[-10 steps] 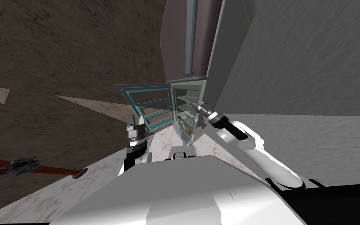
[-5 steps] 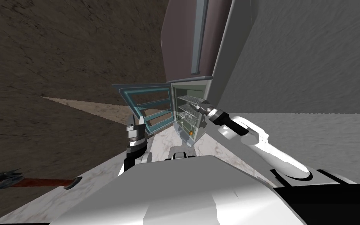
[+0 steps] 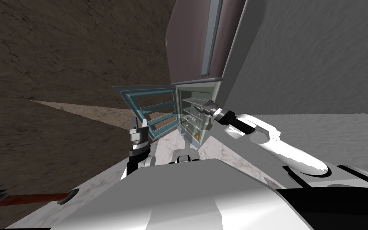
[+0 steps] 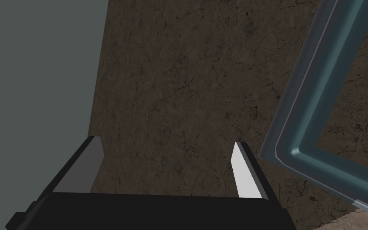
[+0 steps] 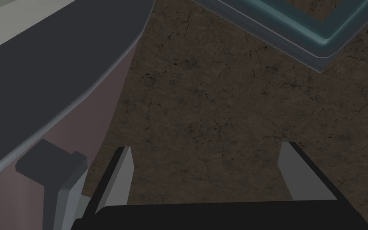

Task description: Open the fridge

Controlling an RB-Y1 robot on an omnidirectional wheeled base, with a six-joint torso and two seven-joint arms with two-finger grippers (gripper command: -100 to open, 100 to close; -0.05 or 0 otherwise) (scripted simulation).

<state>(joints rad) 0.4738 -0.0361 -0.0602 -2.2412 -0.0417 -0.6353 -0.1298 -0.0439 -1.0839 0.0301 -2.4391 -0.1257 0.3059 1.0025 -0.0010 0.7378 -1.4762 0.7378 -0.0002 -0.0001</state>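
Below the fridge's (image 3: 188,60) shut upper door (image 3: 183,32), in the head view, the lower door (image 3: 149,106) is standing swung wide toward the robot's left, and wire shelves (image 3: 191,108) are showing in the open compartment. The right arm (image 3: 259,135) is reaching across that opening, the right jaws lying at the shelf fronts. The left arm (image 3: 138,139) is hanging just under the open door's free edge, so it is judged the nearer to it.

Seen from the left wrist, the left jaws are standing apart and empty. The door's teal frame is lying just beside one finger (image 4: 246,175), not touching, with a brown surface (image 4: 179,92) giving open room ahead.

Seen from the right wrist, the right jaws are also spread and empty. The upper door's handle (image 5: 53,167), whose long axis is running up the door, is ending just beside one finger.
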